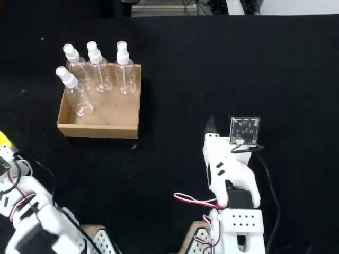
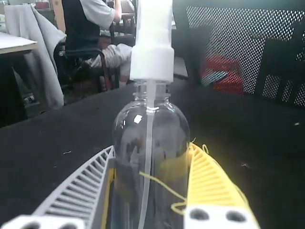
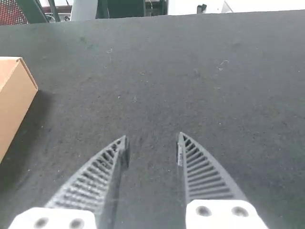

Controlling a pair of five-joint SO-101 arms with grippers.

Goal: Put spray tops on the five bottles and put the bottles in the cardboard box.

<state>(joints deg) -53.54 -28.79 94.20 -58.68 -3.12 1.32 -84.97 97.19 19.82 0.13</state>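
Counter (image 1: 238,63), black: carrying a cardboard box (image 1: 100,128) that is holding four bottles (image 1: 100,74) with tops on, three along the far wall and one in front by the left wall, leaving the near right part free. Fifth bottle (image 2: 150,138), clear, spray top (image 2: 152,47) sitting on its neck: being clamped upright by the left fingers (image 2: 209,181), apparently well apart from the box, while the right fingers (image 3: 200,167) are hanging spread and empty near the box. Risks: the smooth bottle probably slipping or tilting when carried, and a low entry threatening to topple the four standing bottles.
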